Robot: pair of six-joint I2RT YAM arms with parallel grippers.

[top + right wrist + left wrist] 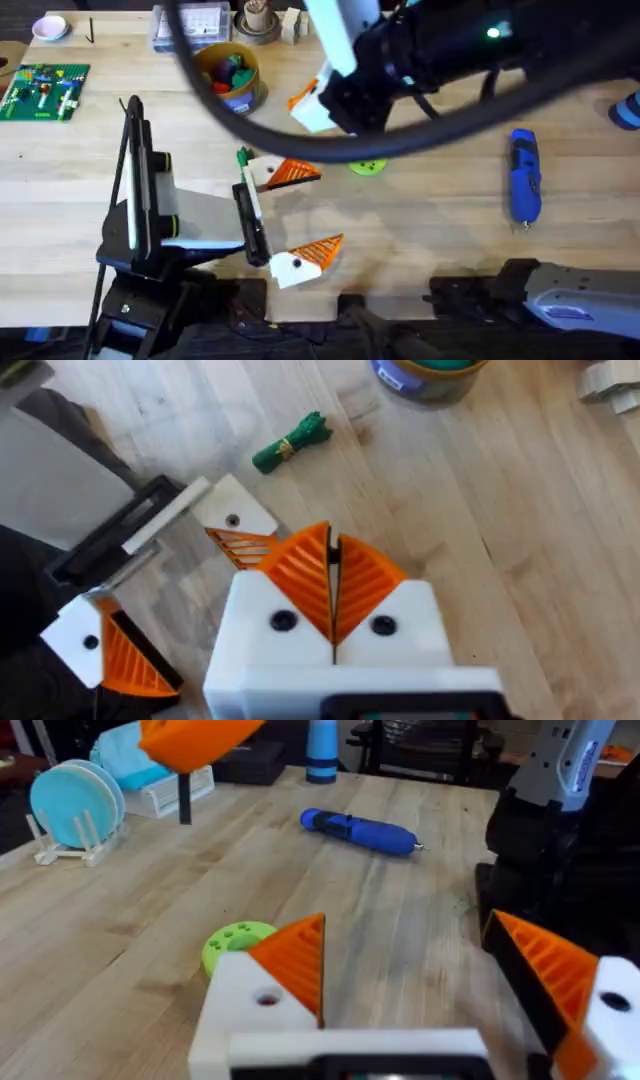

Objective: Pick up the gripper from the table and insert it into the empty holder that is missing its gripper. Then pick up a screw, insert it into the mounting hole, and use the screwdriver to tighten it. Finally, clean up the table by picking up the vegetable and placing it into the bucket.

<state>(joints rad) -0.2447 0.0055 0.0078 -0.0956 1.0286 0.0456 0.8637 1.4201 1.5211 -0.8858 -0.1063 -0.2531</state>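
Green vegetable [292, 442] lies flat on wood table [430, 230], beyond tips of right gripper [332, 565], apart from it, leafy end toward bucket [228, 75]. Right fingers pressed together, holding a small dark screw. Left gripper [290, 215] jaws wide, empty. Blue screwdriver [524, 175] lies well apart at right, tip toward bases.

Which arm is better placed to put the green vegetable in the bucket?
Probably the right: the right gripper hangs close to the vegetable and bucket; the left gripper, jaws open, points past it.
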